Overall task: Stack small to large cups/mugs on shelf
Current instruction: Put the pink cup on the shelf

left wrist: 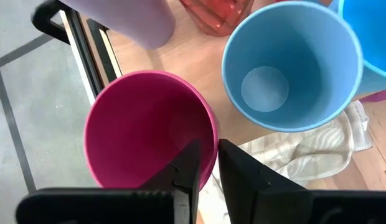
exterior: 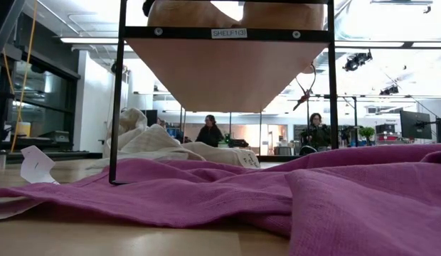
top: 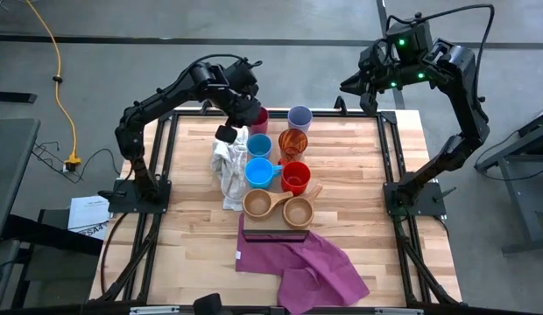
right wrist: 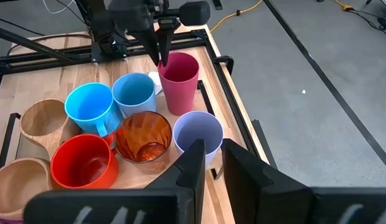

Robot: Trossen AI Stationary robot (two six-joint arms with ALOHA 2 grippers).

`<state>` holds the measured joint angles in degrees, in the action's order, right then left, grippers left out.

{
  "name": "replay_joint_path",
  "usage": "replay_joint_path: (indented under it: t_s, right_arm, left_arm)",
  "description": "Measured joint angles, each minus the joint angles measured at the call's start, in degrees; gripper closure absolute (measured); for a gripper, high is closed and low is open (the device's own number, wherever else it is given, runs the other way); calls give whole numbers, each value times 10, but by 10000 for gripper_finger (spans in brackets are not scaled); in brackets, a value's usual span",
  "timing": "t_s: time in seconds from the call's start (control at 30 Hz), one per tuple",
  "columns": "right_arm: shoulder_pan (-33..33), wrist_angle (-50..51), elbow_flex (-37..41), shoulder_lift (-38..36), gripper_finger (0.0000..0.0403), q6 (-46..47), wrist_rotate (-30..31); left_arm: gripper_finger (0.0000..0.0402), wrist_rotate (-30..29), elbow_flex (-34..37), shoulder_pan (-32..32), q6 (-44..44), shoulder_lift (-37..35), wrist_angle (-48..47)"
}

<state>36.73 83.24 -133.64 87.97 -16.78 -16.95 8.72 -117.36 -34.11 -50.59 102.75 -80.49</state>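
Light-wood shelf (top: 359,188) fills table centre, dark-framed, and all eight cups sit grouped on it around the middle, probably so they can be nested by size. Purple cloth (top: 311,267) lies crumpled at 6 o'clock of the group, and a white rag (top: 226,175) at 9 o'clock. Cup layout: two tan wooden handled cups (top: 278,206) at 6 o'clock, red mug (top: 296,178) and handled blue mug (top: 258,171) mid row, orange-red translucent tumbler (top: 292,142) and plain blue cup (top: 258,145) above them, lavender tumbler (top: 299,116) and magenta tumbler (top: 259,117) at 12 o'clock by the far edge. Left arm is folded over from 9–10 o'clock, wrist pitched down; left gripper (left wrist: 207,167) straddles the near wall of the magenta tumbler (left wrist: 146,130), one finger inside and one outside, fingers drawn close with the rim between, though real contact is hard to confirm from this angle. Grip on the rim suits lifting it for stacking. Right arm is raised off the table at 1–2 o'clock; right gripper (right wrist: 211,163) hovers high to the right of the lavender tumbler (right wrist: 198,134), fingers nearly together, holding nothing.
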Motion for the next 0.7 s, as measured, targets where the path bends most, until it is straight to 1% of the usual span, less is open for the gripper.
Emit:
replay_joint_path:
  t_s: [0.33, 0.53, 0.7]
  right_arm:
    - [0, 3, 0, 0, 357, 0, 0]
    - [0, 3, 0, 0, 357, -2, 0]
    - [0, 3, 0, 0, 357, -2, 0]
  left_arm:
    - [355, -2, 0, 0, -3, 14, 16]
    - [355, -2, -20, 0, -4, 14, 25]
    - [355, 14, -31, 0, -3, 14, 22]
